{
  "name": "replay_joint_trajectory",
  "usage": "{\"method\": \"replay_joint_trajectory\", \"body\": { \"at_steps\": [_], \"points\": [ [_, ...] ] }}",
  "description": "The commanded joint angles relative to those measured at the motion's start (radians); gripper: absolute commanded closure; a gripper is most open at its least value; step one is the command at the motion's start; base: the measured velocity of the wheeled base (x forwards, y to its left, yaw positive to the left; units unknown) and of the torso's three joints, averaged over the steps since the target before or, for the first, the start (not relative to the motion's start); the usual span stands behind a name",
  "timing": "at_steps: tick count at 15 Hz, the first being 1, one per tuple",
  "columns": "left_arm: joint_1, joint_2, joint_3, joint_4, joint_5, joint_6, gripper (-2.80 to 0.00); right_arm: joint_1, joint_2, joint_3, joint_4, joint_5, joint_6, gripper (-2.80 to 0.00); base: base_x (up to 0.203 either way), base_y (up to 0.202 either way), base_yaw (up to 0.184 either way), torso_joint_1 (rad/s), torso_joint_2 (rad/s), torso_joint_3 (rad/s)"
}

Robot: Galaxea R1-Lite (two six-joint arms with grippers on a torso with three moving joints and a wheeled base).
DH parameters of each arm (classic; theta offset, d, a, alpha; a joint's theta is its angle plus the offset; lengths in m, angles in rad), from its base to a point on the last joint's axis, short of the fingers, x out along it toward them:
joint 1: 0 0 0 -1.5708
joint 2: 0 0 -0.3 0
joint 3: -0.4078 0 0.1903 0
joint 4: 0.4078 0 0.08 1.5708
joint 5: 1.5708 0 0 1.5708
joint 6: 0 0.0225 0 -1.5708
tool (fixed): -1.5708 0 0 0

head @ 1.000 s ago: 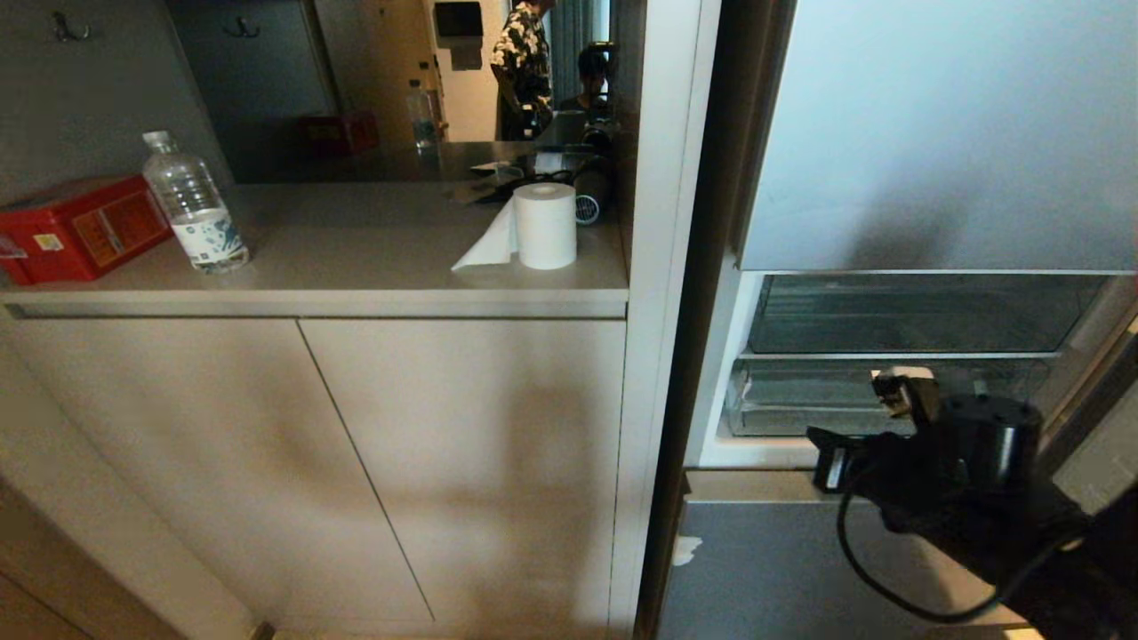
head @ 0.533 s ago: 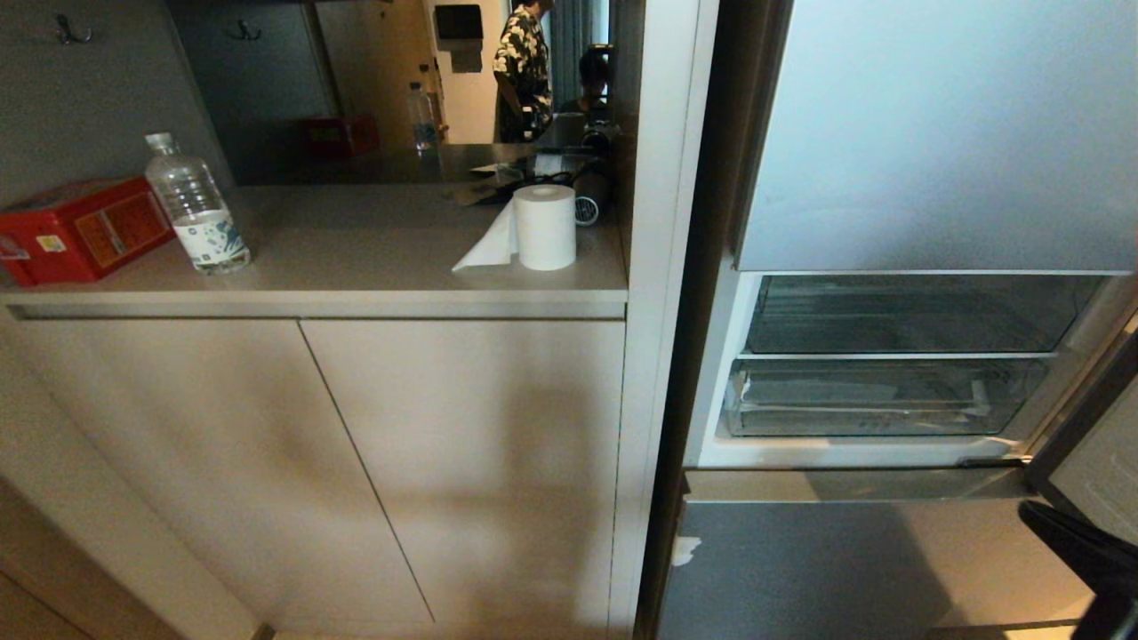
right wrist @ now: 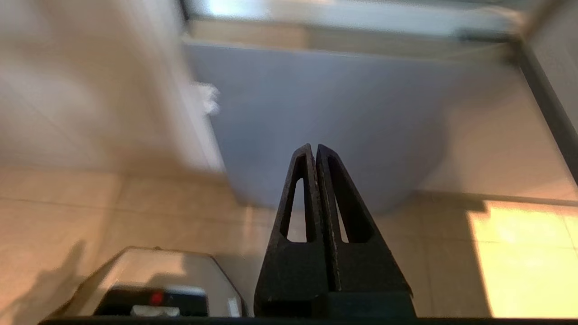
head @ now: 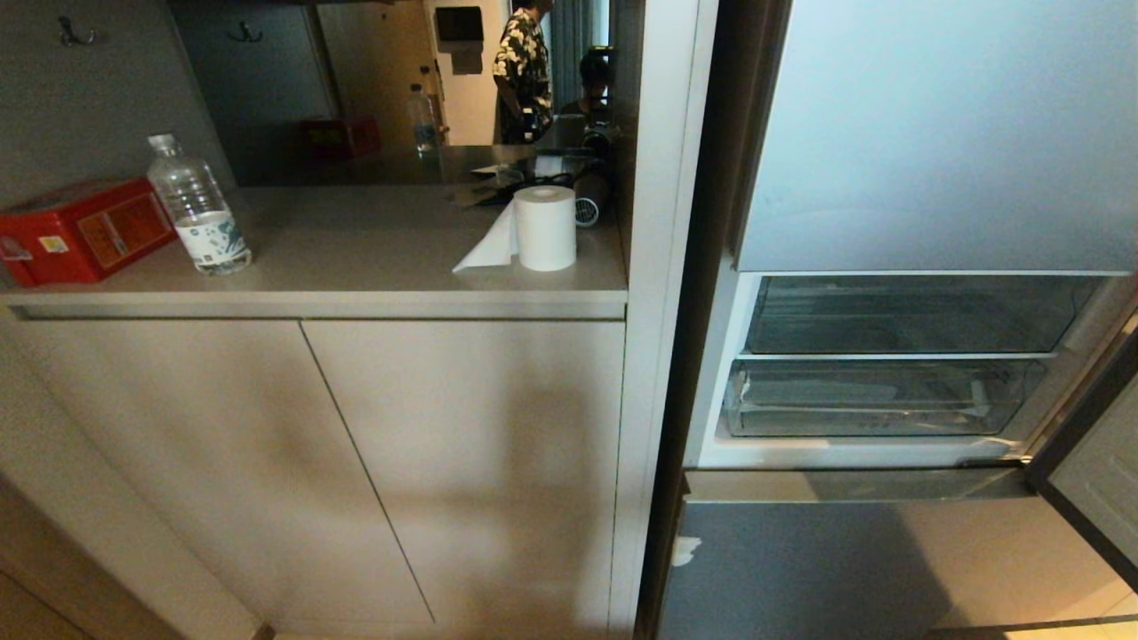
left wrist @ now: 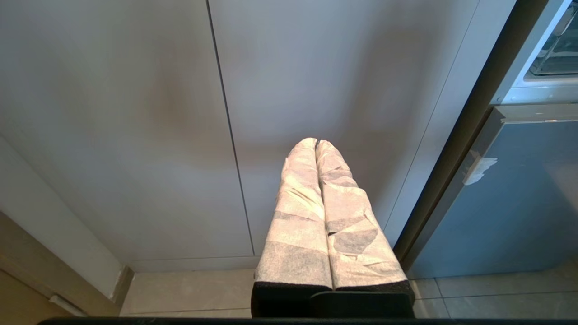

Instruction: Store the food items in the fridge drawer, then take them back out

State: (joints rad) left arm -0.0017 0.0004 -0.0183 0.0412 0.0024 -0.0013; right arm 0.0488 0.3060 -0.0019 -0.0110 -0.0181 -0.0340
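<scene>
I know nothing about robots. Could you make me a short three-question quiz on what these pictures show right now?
1. True or false: the right claw is shut and holds nothing.
2. Which stands nearest the fridge on the counter? A) water bottle B) paper roll C) red box
3. Does any fruit show in the fridge drawer?

Key: 1 true; 2 B; 3 no, none shows.

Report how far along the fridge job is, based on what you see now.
Done: the fridge drawer sits pushed in and no fruit shows in it or on the counter. In hand: nothing; the right tool and left tool are shut and empty, held well above the floor. Left: cannot tell; no fruit is in view.
</scene>
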Motion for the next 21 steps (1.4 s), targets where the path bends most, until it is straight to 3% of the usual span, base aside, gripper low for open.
{"method": "replay_joint_trajectory", "body": {
  "at_steps": [1,6,8,21],
  "points": [
    [0.000,-0.002,0.000,0.000,0.001,0.000,0.00,-0.080,-0.091,0.002,0.020,0.023,-0.019,0.00,0.000,0.000,0.000,0.000,0.00,0.000],
    [0.000,-0.002,0.000,-0.001,0.001,0.000,0.00,-0.050,-0.307,0.002,0.020,0.029,-0.062,0.00,0.000,0.000,0.000,0.000,0.00,0.000],
    [0.000,-0.002,0.000,-0.001,0.001,0.000,0.00,-0.049,-0.306,0.002,0.019,0.012,-0.029,0.00,0.000,0.000,0.000,0.000,0.00,0.000],
    [0.000,-0.002,0.000,-0.001,0.001,0.000,0.00,-0.049,-0.306,0.002,0.019,0.013,-0.029,0.00,0.000,0.000,0.000,-0.149,0.31,0.157]
  ]
}}
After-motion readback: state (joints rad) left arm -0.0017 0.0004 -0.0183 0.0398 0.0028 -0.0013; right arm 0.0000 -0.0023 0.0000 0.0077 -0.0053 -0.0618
